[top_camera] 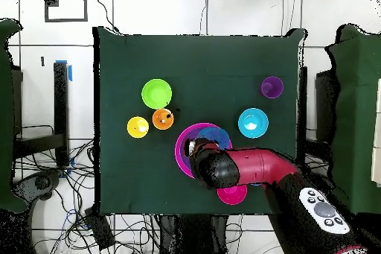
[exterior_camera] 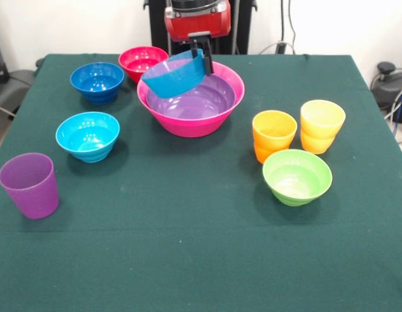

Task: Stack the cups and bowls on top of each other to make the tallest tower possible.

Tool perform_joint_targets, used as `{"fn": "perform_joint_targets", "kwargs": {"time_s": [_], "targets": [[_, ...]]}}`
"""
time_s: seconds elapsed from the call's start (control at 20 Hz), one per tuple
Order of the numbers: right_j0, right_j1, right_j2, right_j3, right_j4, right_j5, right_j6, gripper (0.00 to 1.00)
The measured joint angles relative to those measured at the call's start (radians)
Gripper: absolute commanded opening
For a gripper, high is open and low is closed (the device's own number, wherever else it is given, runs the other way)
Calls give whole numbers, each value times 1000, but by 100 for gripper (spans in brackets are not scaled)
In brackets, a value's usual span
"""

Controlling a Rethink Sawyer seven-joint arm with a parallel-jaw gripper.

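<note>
My gripper (exterior_camera: 204, 60) is shut on the rim of the mid blue bowl (exterior_camera: 175, 77) and holds it tilted just above the tower. The tower is the hot-pink bowl (exterior_camera: 188, 123) with the large purple bowl (exterior_camera: 201, 101) nested inside. On the cloth stand the dark blue bowl (exterior_camera: 97, 81), the red-pink bowl (exterior_camera: 141, 62), the cyan bowl (exterior_camera: 88, 135), the lime green bowl (exterior_camera: 296, 175), the purple cup (exterior_camera: 30, 185), the orange cup (exterior_camera: 274, 133) and the yellow cup (exterior_camera: 322, 125). In the overhead view the arm (top_camera: 245, 167) covers the gripper and the dark blue bowl.
The table (exterior_camera: 188, 260) is covered with dark green cloth. The orange cup, yellow cup and lime green bowl stand close together. Cables and equipment lie beyond the table's edges (top_camera: 67, 176).
</note>
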Motion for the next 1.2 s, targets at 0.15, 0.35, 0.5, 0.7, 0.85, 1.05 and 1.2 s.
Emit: {"fn": "perform_joint_targets", "kwargs": {"time_s": [0.15,0.35,0.5,0.7,0.85,1.05,1.2], "targets": [[7,-2,-6,9,0,-19,0,0],[15,-5,-15,22,0,-31,0,0],[17,-6,-21,31,0,-31,0,0],[17,-11,-33,48,-4,-33,0,0],[17,-15,-43,60,-13,-37,0,0],[17,-26,-56,80,-36,-56,0,0],[17,-29,-63,91,-46,-77,0,0]]}}
